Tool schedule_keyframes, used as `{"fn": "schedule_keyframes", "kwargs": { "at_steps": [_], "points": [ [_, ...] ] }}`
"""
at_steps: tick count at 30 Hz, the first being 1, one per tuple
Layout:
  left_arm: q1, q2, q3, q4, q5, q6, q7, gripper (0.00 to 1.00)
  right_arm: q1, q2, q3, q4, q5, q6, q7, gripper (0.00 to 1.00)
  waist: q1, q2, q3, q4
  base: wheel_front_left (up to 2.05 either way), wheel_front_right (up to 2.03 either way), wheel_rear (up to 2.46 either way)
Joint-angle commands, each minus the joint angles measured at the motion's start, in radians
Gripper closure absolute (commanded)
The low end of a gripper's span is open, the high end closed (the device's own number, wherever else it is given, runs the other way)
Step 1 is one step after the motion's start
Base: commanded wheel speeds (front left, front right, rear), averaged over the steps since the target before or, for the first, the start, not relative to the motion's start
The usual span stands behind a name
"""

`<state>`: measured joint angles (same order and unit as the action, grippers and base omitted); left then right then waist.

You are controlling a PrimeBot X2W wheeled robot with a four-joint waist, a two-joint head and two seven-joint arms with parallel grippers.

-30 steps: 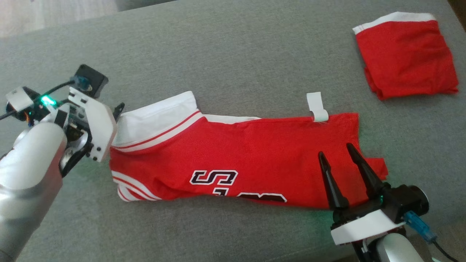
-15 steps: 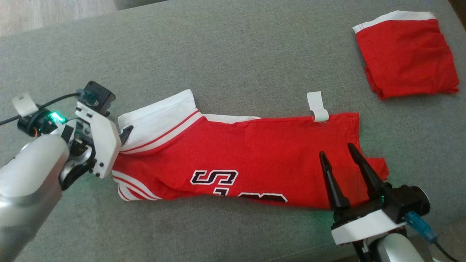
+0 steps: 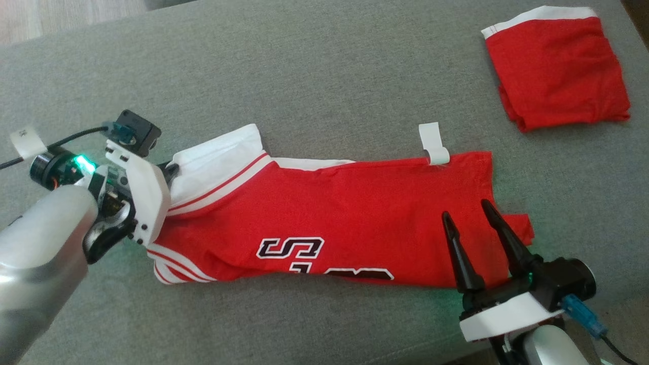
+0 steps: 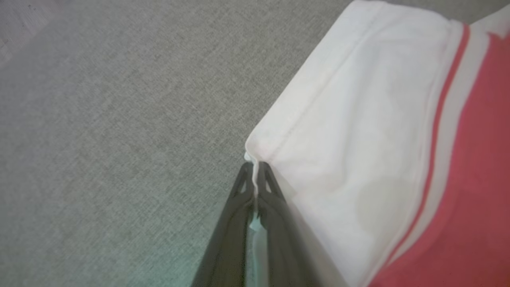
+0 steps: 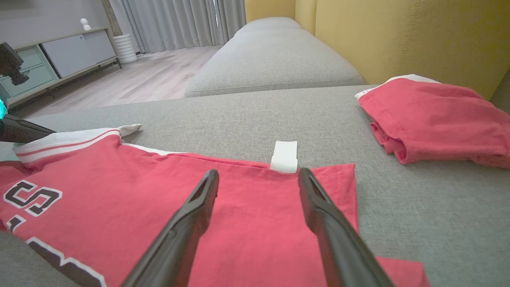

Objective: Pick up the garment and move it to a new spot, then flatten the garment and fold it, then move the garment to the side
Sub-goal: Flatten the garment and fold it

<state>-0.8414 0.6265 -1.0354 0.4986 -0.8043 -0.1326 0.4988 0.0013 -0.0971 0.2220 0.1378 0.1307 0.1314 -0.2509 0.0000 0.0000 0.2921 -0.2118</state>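
Grey sofa seat carries everything. Red jersey, folded lengthwise with black-and-white lettering up, lies across the middle of the seat towards the near edge, white-trimmed sleeve at the left end. Second red garment, folded, sits at the far right corner, well apart. Right gripper: fingers spread, hovering over the jersey's right end. Left gripper: fingers pressed together, pinching the white sleeve's corner. Small white tag sticks out from the jersey's far edge.
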Motion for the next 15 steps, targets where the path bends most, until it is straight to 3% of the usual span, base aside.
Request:
{"fn": "schedule_keyframes", "kwargs": {
  "at_steps": [1, 6, 15],
  "points": [
    [-0.041, 0.046, 0.025, 0.000, -0.012, 0.002, 0.003, 1.00, -0.013, -0.010, 0.017, -0.033, -0.004, -0.001, -0.011, 0.00, 0.0000, 0.0000, -0.002, -0.004, 0.00, 0.00, 0.00],
    [-0.054, 0.058, 0.009, 0.002, -0.022, 0.002, -0.015, 1.00, -0.010, -0.012, 0.012, -0.036, -0.010, -0.001, -0.011, 0.00, 0.0000, 0.0000, -0.017, -0.004, 0.00, 0.00, 0.00],
    [-0.121, 0.052, 0.029, 0.029, 0.085, 0.029, -0.226, 1.00, -0.044, -0.080, 0.013, 0.030, 0.027, -0.001, -0.011, 0.00, 0.0000, 0.0000, -0.036, 0.016, 0.00, 0.00, 0.00]
  ]
}}
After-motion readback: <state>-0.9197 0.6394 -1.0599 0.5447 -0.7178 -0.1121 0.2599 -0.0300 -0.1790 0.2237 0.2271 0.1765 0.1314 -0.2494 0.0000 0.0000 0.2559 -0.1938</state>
